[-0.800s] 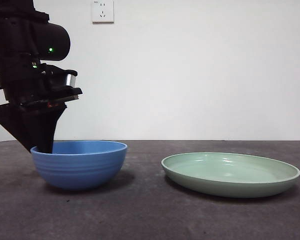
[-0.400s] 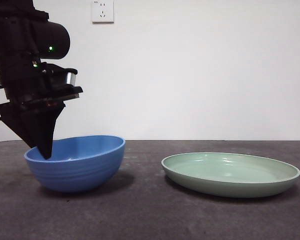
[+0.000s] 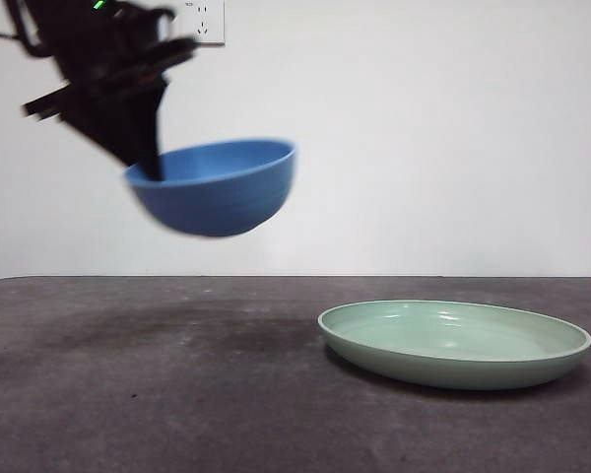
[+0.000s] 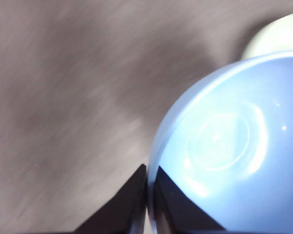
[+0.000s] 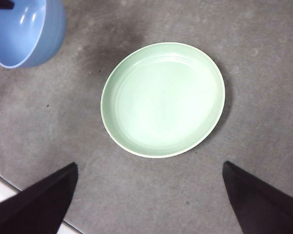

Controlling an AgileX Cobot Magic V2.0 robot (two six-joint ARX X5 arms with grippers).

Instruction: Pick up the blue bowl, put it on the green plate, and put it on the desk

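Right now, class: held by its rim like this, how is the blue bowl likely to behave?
The blue bowl hangs tilted from the left gripper, pinched at one rim point, so it may swing. Its glossy inside suggests a stiff, slippery surface.

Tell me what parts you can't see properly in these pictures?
- Blue bowl: front view smears it with motion blur, so its ridges are unreadable; in the left wrist view the picture edges cut it off.
- Left gripper: blurred dark shape in the front view; the bowl's rim hides where the fingers pinch.
- Green plate: only a pale sliver behind the bowl in the left wrist view.
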